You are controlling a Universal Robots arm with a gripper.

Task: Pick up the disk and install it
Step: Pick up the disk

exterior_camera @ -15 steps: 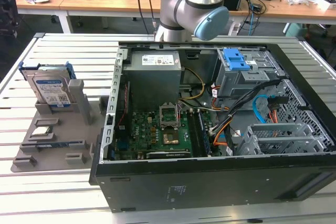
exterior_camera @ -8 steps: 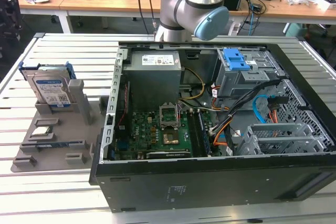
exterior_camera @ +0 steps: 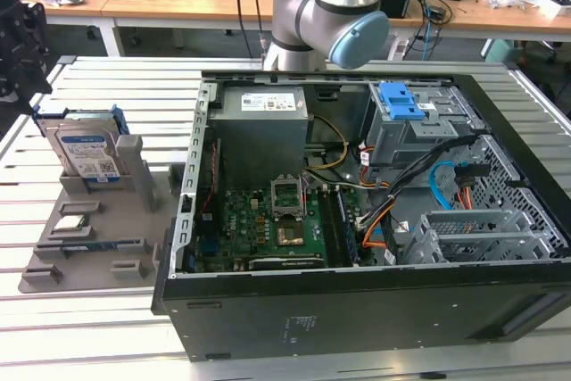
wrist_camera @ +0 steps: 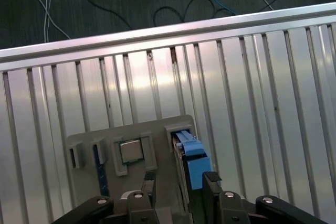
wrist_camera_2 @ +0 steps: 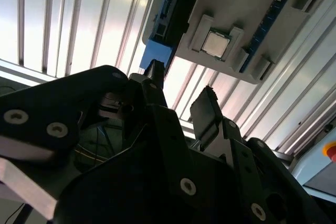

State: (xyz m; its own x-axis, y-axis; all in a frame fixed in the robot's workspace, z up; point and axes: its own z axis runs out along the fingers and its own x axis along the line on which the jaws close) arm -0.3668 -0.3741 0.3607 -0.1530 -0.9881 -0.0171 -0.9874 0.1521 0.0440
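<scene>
The disk (exterior_camera: 87, 153) stands on edge in a grey holder (exterior_camera: 134, 211) on the slatted table, at the exterior view's left. It is silver-grey with a white-and-blue label and sits in a blue frame. My black gripper (exterior_camera: 22, 78) hangs just above and beside it. In the first wrist view my gripper (wrist_camera: 179, 181) is open, and the disk's blue frame (wrist_camera: 193, 163) lies below the gap between the fingers, nearer one finger. The second wrist view shows my open gripper (wrist_camera_2: 181, 98) with the blue frame (wrist_camera_2: 157, 51) beyond it. Nothing is held.
The holder also carries a square chip (wrist_camera: 130, 151) and a memory stick (exterior_camera: 85, 247). An open computer case (exterior_camera: 357, 292) lies in the middle, with a grey drive bay (exterior_camera: 406, 136) topped by a blue latch (exterior_camera: 401, 100). The arm's base (exterior_camera: 330, 15) stands behind the case.
</scene>
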